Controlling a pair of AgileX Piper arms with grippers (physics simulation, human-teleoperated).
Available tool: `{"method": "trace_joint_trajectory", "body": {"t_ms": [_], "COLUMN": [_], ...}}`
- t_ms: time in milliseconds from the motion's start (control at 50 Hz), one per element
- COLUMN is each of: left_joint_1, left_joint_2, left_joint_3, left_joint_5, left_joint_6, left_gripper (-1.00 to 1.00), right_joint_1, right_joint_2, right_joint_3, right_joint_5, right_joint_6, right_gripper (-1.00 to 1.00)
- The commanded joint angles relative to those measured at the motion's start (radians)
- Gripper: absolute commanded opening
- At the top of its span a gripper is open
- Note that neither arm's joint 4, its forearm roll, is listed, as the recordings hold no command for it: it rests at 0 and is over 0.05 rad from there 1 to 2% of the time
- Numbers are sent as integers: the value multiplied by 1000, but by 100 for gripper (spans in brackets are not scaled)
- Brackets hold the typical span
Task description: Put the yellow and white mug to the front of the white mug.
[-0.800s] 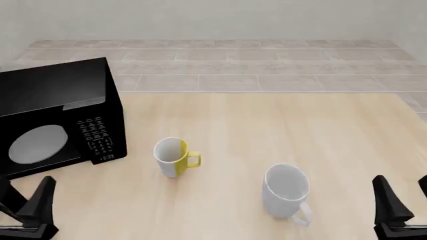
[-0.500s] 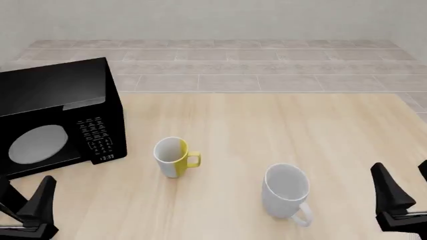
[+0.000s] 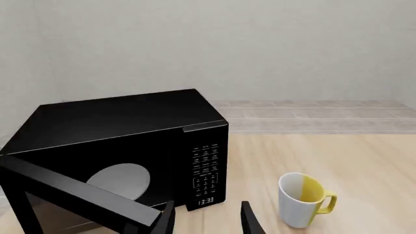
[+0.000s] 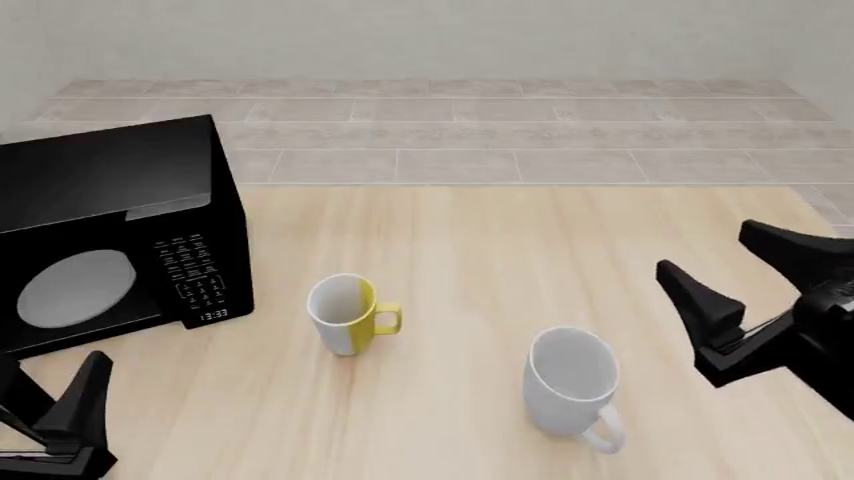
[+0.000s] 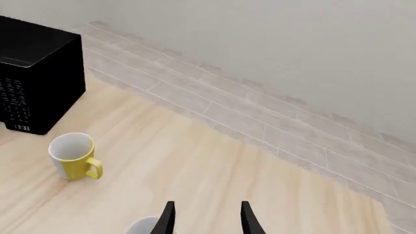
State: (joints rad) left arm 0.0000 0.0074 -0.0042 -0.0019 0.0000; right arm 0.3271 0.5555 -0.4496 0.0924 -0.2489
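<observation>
The yellow and white mug (image 4: pixel 350 312) stands upright left of the table's middle, its yellow handle pointing right; it also shows in the left wrist view (image 3: pixel 302 200) and the right wrist view (image 5: pixel 75 156). The white mug (image 4: pixel 574 385), larger, stands nearer and to the right, with its handle toward the front edge; only its rim (image 5: pixel 144 227) shows in the right wrist view. My right gripper (image 4: pixel 705 248) hangs open above the table, right of the white mug and apart from it, fingers angled left. At the near left corner, my left gripper (image 4: pixel 47 362) is open and holds nothing.
A black microwave (image 4: pixel 114 235) with a keypad and round window stands at the table's left, just left of the yellow and white mug. The wooden table (image 4: pixel 534 250) ends at a tiled floor (image 4: pixel 441 130) behind.
My right gripper has risen from the near right corner and moved forward and left, tilting toward the mugs. The left gripper and both mugs have stayed put.
</observation>
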Motion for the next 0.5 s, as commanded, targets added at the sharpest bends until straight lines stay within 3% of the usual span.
{"method": "trace_joint_trajectory", "body": {"t_ms": [20, 240, 340, 500], "left_joint_1": [0, 0, 0, 0], "left_joint_2": [0, 0, 0, 0], "left_joint_3": [0, 0, 0, 0], "left_joint_5": [0, 0, 0, 0], "left_joint_6": [0, 0, 0, 0], "left_gripper": [100, 100, 100, 100], "right_joint_1": [77, 148, 188, 205], "right_joint_2": [124, 248, 305, 415], "right_joint_3": [-185, -303, -361, -417], "right_joint_5": [152, 273, 332, 385], "right_joint_6": [-86, -153, -146, -184], "right_gripper": [100, 100, 100, 100]}}
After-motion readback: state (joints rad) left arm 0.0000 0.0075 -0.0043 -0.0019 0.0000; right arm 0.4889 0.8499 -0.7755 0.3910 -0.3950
